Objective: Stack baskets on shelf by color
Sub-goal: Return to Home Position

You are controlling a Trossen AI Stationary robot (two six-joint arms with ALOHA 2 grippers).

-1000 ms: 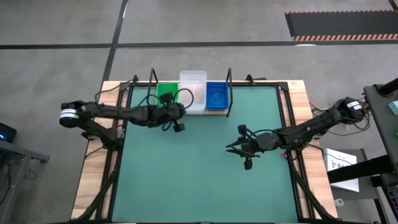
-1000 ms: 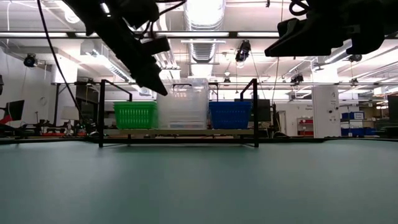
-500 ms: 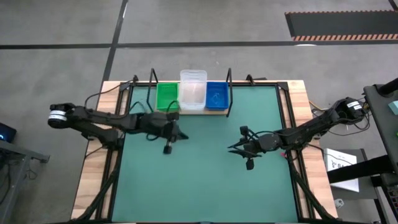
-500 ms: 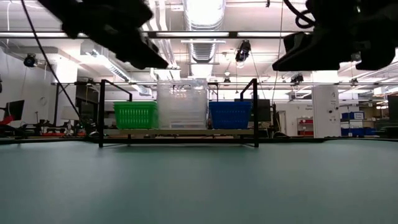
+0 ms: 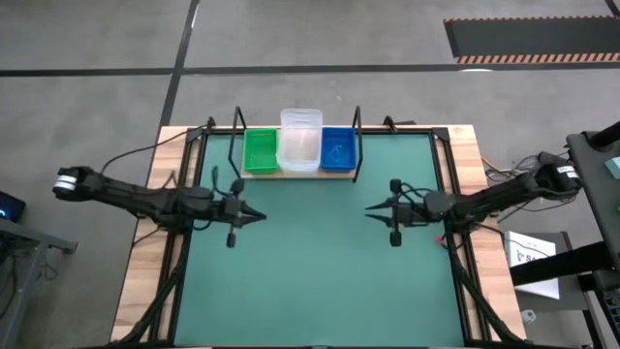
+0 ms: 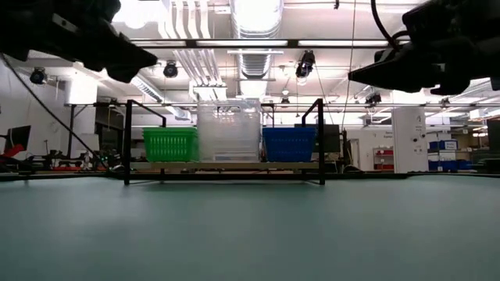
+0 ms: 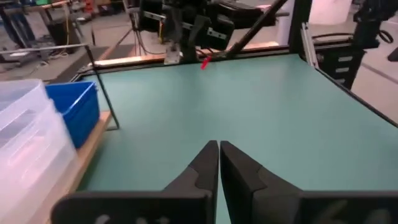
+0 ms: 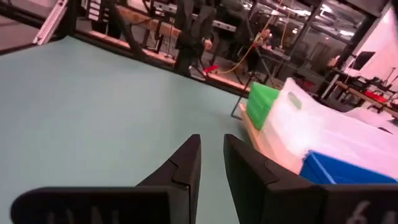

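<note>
The shelf (image 5: 291,174) stands at the table's far edge, a wooden board between black wire uprights. On its board rest green baskets (image 5: 260,151), a taller clear stack (image 5: 300,142) and blue baskets (image 5: 337,148), side by side (image 6: 170,144) (image 6: 228,131) (image 6: 289,144). My left gripper (image 5: 260,214) (image 7: 219,144) hovers shut over the mat's left half, pointing toward the table's right. My right gripper (image 5: 368,209) (image 8: 211,138) hovers over the right half, pointing toward the left, its fingers a narrow gap apart with nothing between them.
Both grippers hang well above the green mat (image 5: 320,271). The shelf's wire uprights (image 6: 127,140) (image 6: 320,139) rise at its two ends. Wooden table margins and arm cables (image 5: 165,184) lie at both sides.
My left gripper has drawn back from the green baskets toward the table's left and near edges, tipping from slanting down to nearly level. My right gripper has drawn slightly toward the right edge and levelled out. The baskets have stayed in place.
</note>
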